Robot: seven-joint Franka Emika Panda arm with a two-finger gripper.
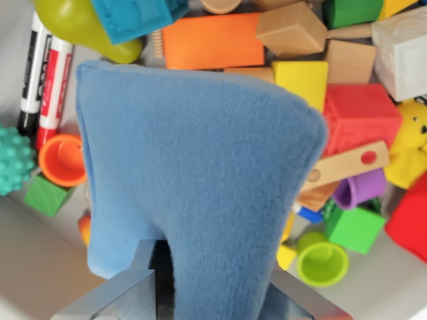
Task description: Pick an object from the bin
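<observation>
A blue fleece cloth (pixel 200 180) fills the middle of the wrist view, hanging up close to the camera. Its lower end is pinched between the grey fingers (pixel 113 300) of my gripper (pixel 207 293), which is shut on it. Below and behind the cloth lies the bin (pixel 40 253), crowded with toys: an orange block (pixel 213 41), a yellow block (pixel 303 79), a red textured cube (pixel 360 115), wooden blocks (pixel 290 28). The cloth hides the bin's middle.
Two markers (pixel 45 80) and a teal spiky ball (pixel 12 160) lie at the wrist view's left beside an orange cup (pixel 61 160) and a green cube (pixel 45 195). At the right sit a lime cup (pixel 322 259), a green cube (pixel 355 228), a purple cup (pixel 360 190), a yellow plush (pixel 410 143).
</observation>
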